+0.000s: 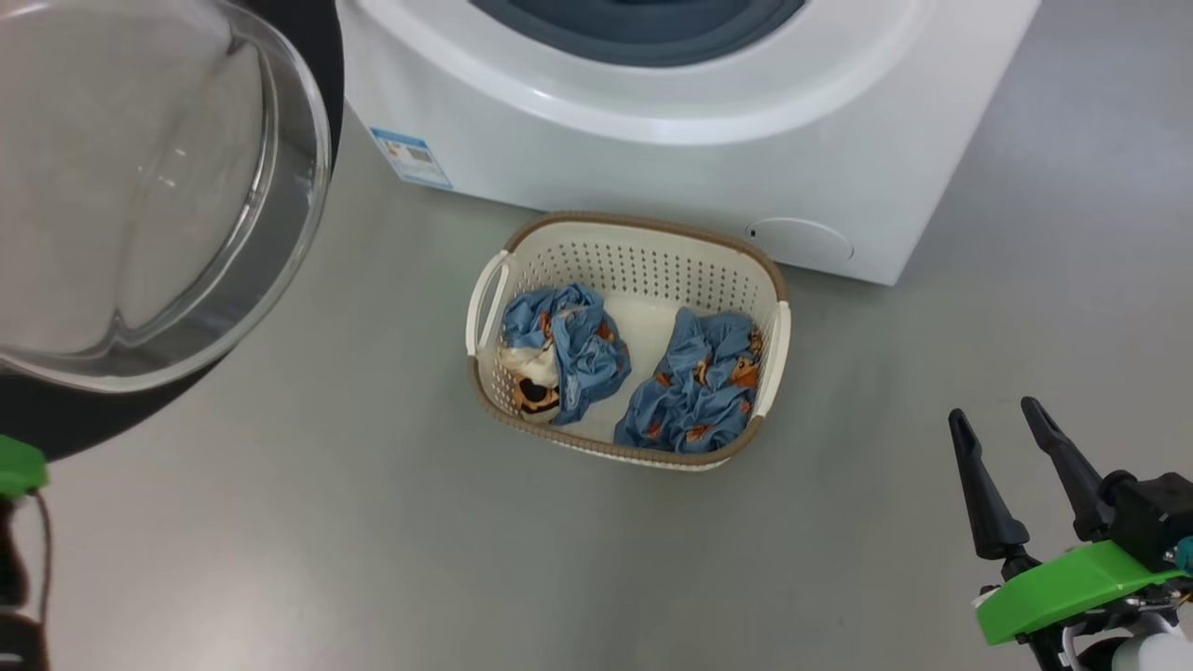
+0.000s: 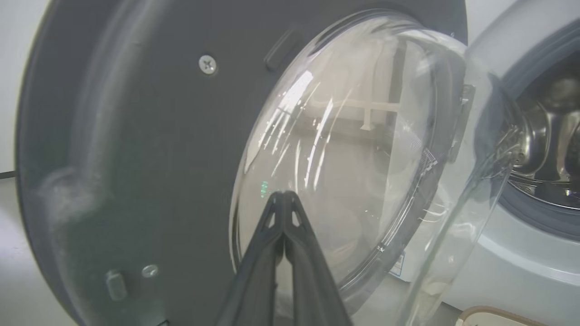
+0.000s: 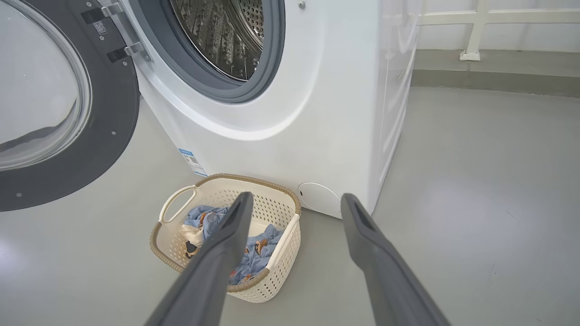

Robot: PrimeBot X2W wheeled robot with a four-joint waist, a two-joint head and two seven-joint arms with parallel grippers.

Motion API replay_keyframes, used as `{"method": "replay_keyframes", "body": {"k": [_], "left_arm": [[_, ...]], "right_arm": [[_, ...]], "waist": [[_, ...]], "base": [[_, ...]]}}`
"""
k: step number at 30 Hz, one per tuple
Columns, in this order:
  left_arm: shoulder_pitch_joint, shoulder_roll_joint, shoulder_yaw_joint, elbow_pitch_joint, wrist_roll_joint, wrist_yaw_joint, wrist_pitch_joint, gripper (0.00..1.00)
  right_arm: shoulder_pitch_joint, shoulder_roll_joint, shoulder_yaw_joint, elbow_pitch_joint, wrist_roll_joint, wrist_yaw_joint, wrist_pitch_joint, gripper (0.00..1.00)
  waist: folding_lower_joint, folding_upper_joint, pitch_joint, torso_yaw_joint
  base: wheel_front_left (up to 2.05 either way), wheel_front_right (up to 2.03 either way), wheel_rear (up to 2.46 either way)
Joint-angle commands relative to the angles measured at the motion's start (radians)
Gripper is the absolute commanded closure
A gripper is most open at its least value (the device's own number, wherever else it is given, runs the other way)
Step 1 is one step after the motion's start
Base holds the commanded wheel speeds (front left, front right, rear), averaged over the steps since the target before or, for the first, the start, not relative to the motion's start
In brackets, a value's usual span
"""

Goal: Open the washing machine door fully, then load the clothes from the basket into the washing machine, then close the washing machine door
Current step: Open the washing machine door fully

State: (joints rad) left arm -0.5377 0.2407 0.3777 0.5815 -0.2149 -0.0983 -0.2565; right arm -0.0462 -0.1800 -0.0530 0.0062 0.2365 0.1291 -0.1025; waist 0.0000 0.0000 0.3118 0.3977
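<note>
**Inspection: door swung open, laundry in basket, drum bare**

The washing machine [image 3: 294, 113] is a white, smooth-sided box with a rounded front recess. Its drum [image 3: 222, 36] is perforated steel, ringed by a matt grey-blue rubber seal [image 3: 268, 77].

The washing machine door [image 3: 45, 90] stands swung wide on metal hinges [image 3: 122, 50], to the left in the head view. It has a dark frame around a bulging bowl of clear glass that carries bright reflections.

A small blue-edged label [image 1: 411, 157] sits low on the front. Its print is too small to read. A round white cover [image 1: 802, 240] sits at the lower front corner.

The basket [image 1: 643, 266] rests on the smooth grey floor [image 1: 373, 513], just before the machine. It is cream plastic with perforated walls, a brown woven-look rim and white handles.

The clothes lie inside as two crumpled bundles, one to the left [image 1: 559, 349] and one to the right [image 1: 694, 382]. They are blue fabric with orange and cream print.

The left tool [image 2: 283, 194] has its fingers pressed together, with nothing between them. The tips point at the glass bowl's inner face, and contact cannot be determined.

The right tool [image 1: 994, 410] is spread and empty, on a green bracket [image 1: 1072, 582], well apart from the basket.
</note>
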Motion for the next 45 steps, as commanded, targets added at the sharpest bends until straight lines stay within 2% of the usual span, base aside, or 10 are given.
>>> {"method": "replay_keyframes", "body": {"k": [1, 14, 25, 32, 41, 42, 44, 45], "left_arm": [[0.027, 0.041, 0.005, -0.045, 0.009, -0.010, -0.005, 1.00], [0.212, -0.048, -0.153, -0.184, 0.016, -0.030, -0.005, 1.00], [0.393, -0.117, -0.276, -0.289, 0.029, -0.031, 0.000, 1.00], [0.490, -0.161, -0.315, -0.339, 0.012, -0.003, -0.002, 1.00], [0.548, -0.182, -0.345, -0.422, -0.029, 0.016, -0.005, 1.00], [0.552, -0.183, -0.352, -0.427, -0.029, 0.016, -0.005, 0.69], [0.560, -0.184, -0.359, -0.432, -0.028, 0.020, -0.005, 0.00], [0.563, -0.185, -0.362, -0.433, -0.031, 0.022, -0.005, 0.00]], "right_arm": [[-0.008, 0.008, 0.022, -0.008, 0.009, 0.002, -0.022, 0.00], [0.015, 0.072, 0.002, 0.082, 0.034, 0.002, -0.102, 0.00], [0.027, 0.093, 0.027, 0.124, 0.047, 0.002, -0.134, 0.00], [0.030, 0.096, 0.056, 0.134, 0.045, 0.002, -0.142, 0.00], [0.031, 0.098, 0.079, 0.135, 0.050, 0.002, -0.149, 0.00], [0.031, 0.098, 0.081, 0.134, 0.050, 0.002, -0.150, 0.00], [0.031, 0.100, 0.081, 0.133, 0.053, 0.002, -0.151, 0.00], [0.032, 0.101, 0.081, 0.132, 0.055, 0.002, -0.152, 0.00]], "waist": [[0.0000, 0.0000, -0.050, -0.021], [0.0000, 0.0000, -0.187, -0.111], [0.0000, 0.0000, -0.280, -0.235], [0.0000, 0.0000, -0.313, -0.318], [0.0000, 0.0000, -0.321, -0.370], [0.0000, 0.0000, -0.322, -0.373], [0.0000, 0.0000, -0.323, -0.378], [0.0000, 0.0000, -0.323, -0.380]], "base": [[0.00, 0.00, 0.00], [0.00, 0.00, 0.00], [0.00, 0.00, 0.00], [0.00, 0.00, 0.00], [0.00, 0.00, 0.00], [0.00, 0.00, 0.00], [0.00, 0.00, 0.00], [0.00, 0.00, 0.00]]}}
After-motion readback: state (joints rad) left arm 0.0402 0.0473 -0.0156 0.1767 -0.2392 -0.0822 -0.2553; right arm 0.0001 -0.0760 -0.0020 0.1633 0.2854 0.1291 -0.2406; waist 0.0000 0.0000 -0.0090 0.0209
